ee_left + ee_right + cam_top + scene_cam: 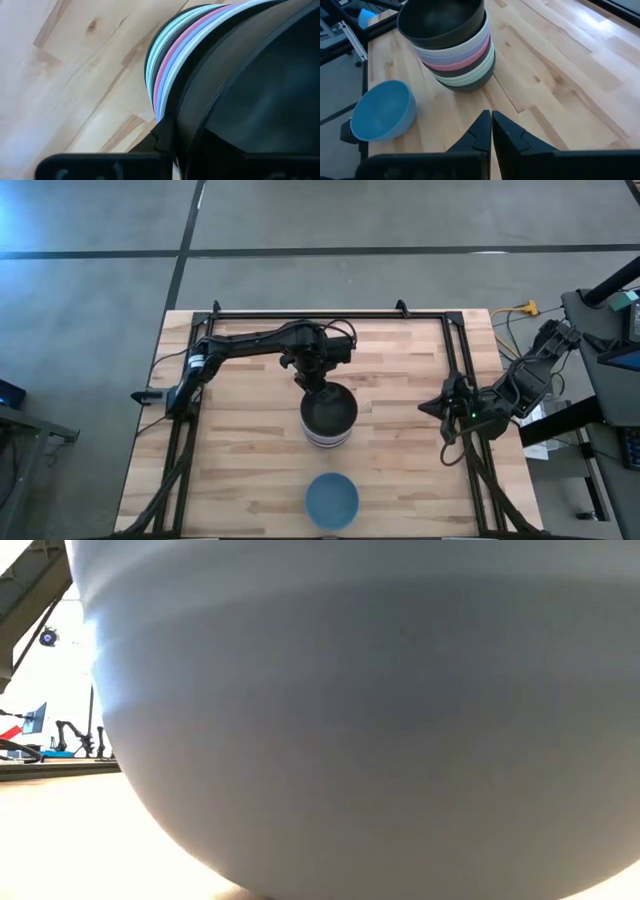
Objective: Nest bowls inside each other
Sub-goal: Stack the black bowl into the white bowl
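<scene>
A stack of nested bowls (pixel 328 432) stands at the table's middle, showing green, pink, lavender and white rims (pixel 465 55). A black bowl (pixel 330 410) sits on top of it, slightly tilted (pixel 440 22). My left gripper (pixel 316 383) is shut on that bowl at its far side, pointing down. A blue bowl (pixel 331 498) rests on its base alone near the front edge (pixel 382 112) and fills the low view (pixel 380 720). My right gripper (pixel 491 122) hangs shut with nothing in it at the table's right edge (pixel 440 405). My left gripper has the top black bowl by its rim (pixel 187 107) on the far side, coming from above with its fingers pointing down. One finger (pixel 162 137) lies outside the wall. The other shows inside the bowl. The bowl sits in the stack, tilted a little.
A black metal frame (pixel 330 313) runs along the table's far edge and down both sides. Cables and equipment (pixel 590 370) lie beyond the right edge. Bare wood (pixel 230 450) lies left and right of the stack.
</scene>
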